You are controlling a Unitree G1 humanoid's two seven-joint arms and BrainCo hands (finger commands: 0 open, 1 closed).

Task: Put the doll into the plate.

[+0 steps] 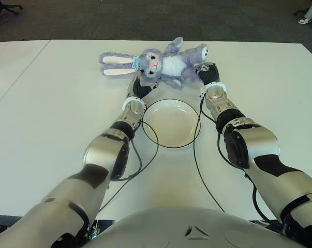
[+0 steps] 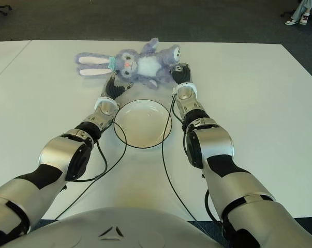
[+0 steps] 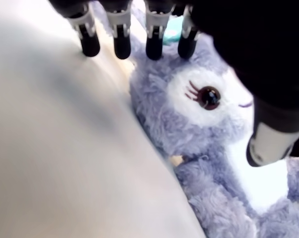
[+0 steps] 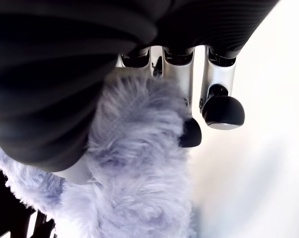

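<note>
one doll (image 1: 161,63) | one plate (image 1: 171,123) | left hand (image 1: 141,85) fingers straight, cupping head | right hand (image 4: 189,109) fingers curled on leg, wrist view only

Office: carpet (image 1: 145,18), white tables (image 1: 52,103)

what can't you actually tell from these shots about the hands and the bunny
- Left hand: in the eye views its thumb tip and a fingertip show in front of the bunny. Its wrist view shows fingers spread over the bunny's head, with no visible grip.
- Right hand: its own dark palm blocks much of its wrist view, so whether it clamps the bunny's leg is unclear.
- Bunny's underside: hidden against the table.
- Plate: near rim edges crossed by cables.
</note>
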